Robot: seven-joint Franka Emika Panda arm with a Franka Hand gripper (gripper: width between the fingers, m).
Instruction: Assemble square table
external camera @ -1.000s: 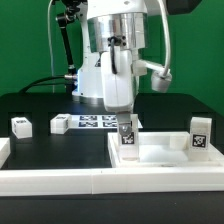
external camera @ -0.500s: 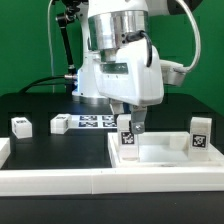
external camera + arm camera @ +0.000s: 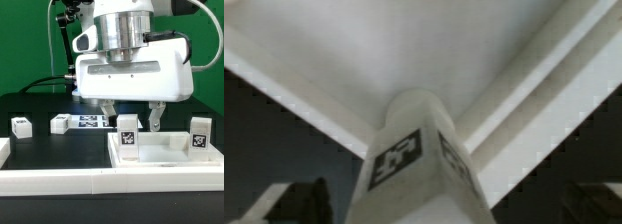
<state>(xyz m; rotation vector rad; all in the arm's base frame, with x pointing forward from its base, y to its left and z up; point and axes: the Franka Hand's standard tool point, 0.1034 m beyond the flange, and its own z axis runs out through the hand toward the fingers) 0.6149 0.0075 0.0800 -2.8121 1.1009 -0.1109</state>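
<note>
One short white tagged leg [image 3: 127, 137] stands upright on the white rimmed plastic square slab [image 3: 165, 152], between the jaws of the two-finger gripper [image 3: 131, 121], spread wide and holding nothing; likely risk: a finger brushing it could tip it

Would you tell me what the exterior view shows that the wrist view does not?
Only the exterior view: two loose legs, the marker board, a second upright leg and the front rail. Only the wrist view: the near leg from above, its tag close up. Both: the near leg standing on the white rimmed slab, under the open hand.
</note>
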